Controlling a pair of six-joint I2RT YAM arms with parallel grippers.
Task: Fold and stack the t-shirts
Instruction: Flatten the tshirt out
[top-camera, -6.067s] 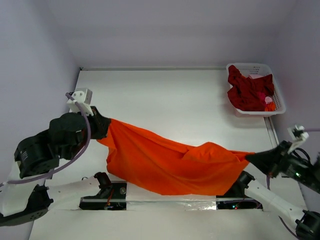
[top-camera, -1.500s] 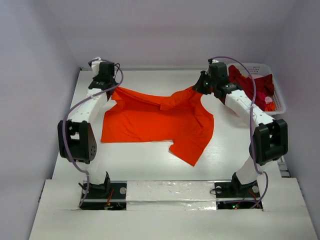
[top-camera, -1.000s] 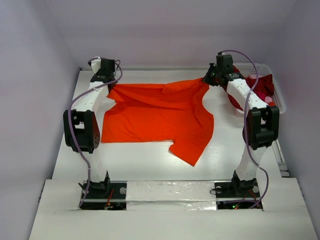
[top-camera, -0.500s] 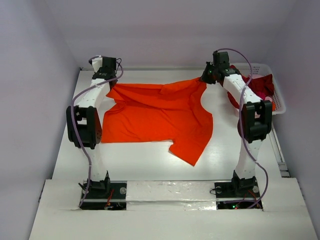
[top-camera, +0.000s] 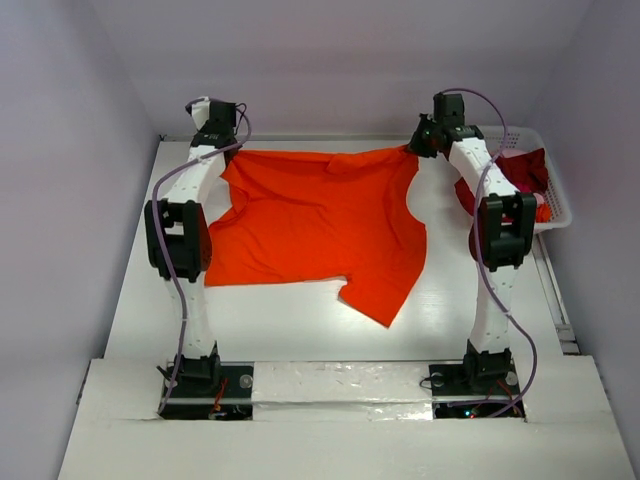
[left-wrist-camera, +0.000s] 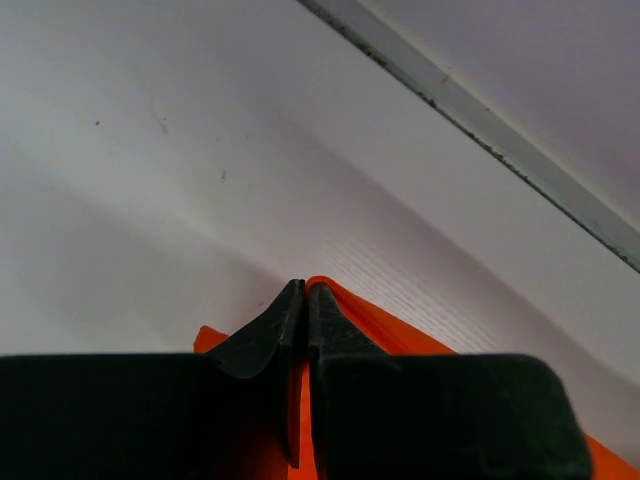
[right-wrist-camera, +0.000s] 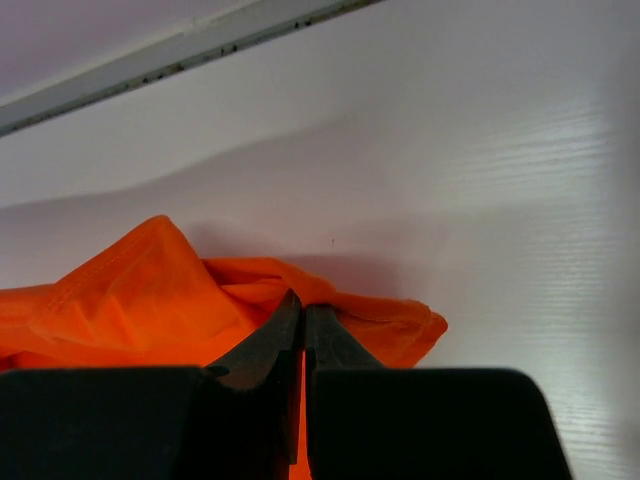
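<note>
Orange t-shirt spread on the bench, beside the basket with only the right arm between them. The left fingers are pressed together on the far shirt corner farthest from the basket; the right fingers pinch the far corner nearest it.

Risks. Each pinch takes only a thin lip of cloth at the very edge, so a firm tug away from the basket may, in your judgement, pull the hem free on one side and let that corner drop back in a crease. Unequal pulls would skew the far edge, which runs roughly level from the basket side outward. A flap juts from the shirt's near edge, diagonally away from the basket — fold over it and you are likely to trap a lump.

Surroundings. The crimson t-shirts lie heaped in the basket. The right arm's forearm crosses the basket's inner rim in the top view, so a careless swing there could snag that heap or shove the basket. The bench's back rail sits just past both pinched corners, leaving little room to pull farther.
</note>
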